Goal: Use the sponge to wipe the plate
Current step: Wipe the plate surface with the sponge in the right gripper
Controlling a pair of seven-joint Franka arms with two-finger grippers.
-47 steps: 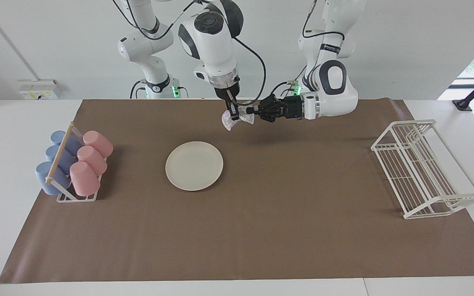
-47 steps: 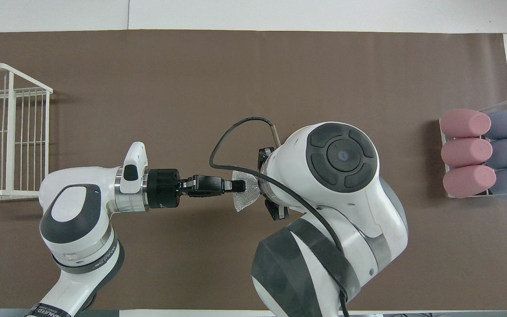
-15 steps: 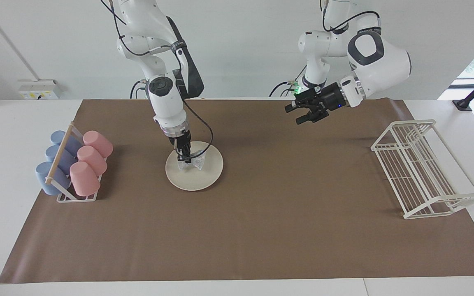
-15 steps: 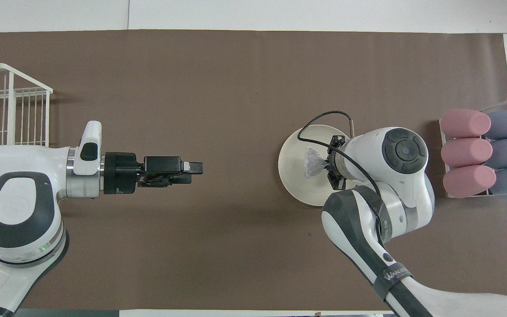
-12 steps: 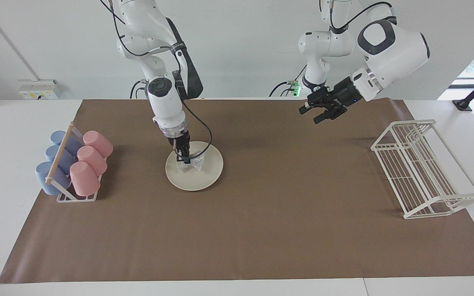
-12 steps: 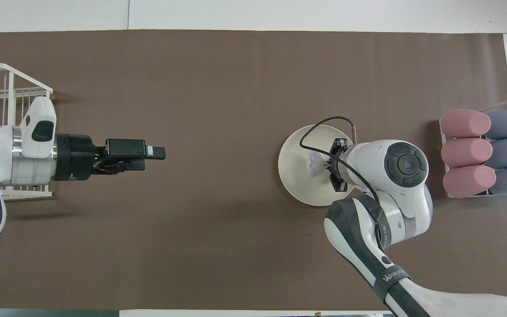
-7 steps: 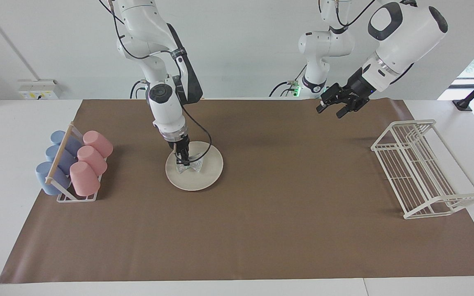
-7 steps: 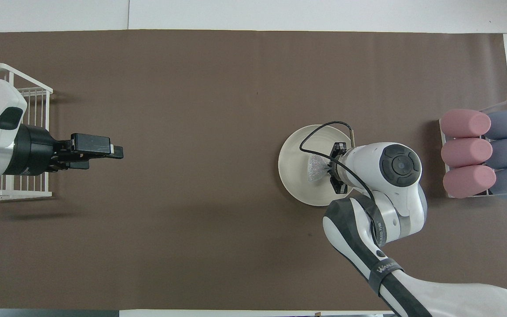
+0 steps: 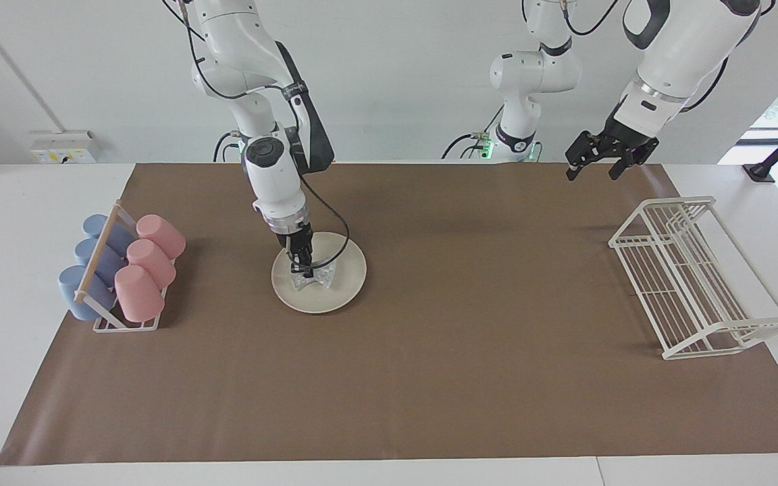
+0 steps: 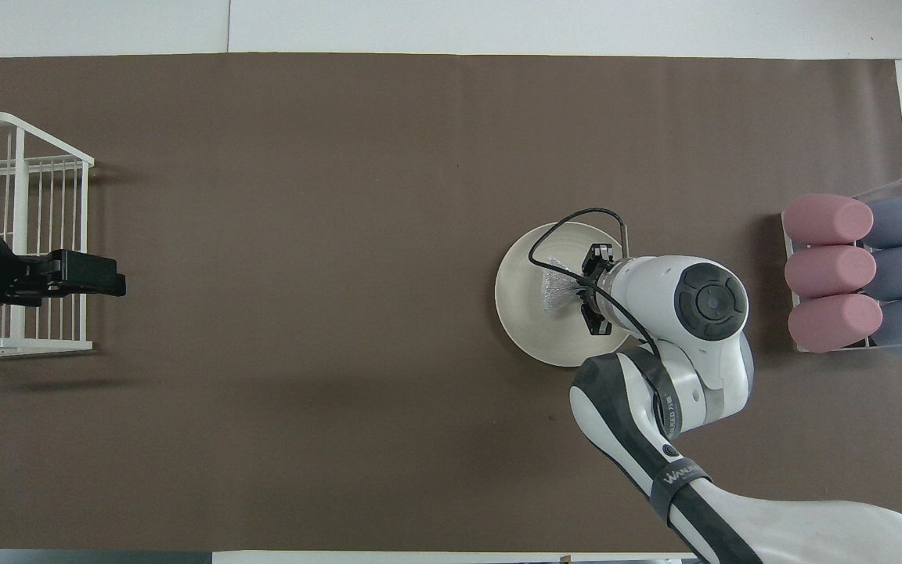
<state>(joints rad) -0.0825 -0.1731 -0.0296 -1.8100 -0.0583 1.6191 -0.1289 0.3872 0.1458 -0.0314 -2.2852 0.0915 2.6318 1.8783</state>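
Left gripper (image 9: 600,165) has swung off toward the rack (image 9: 699,277), fingers spread, idle; right gripper (image 9: 307,272) stays clamped on sponge (image 9: 315,277), pressed on plate (image 9: 348,270); wiping well needs steady downward contact, sweeping toward the rim

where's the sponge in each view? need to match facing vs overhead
Facing view: the sponge sits on the plate, left of centre, pinched under the shut right gripper.
Overhead view: the sponge is right of centre, on the plate, poking out from under the right gripper.
Shared landmark: the rack of pink and blue cups, at the right arm's end of the table, beside the plate.
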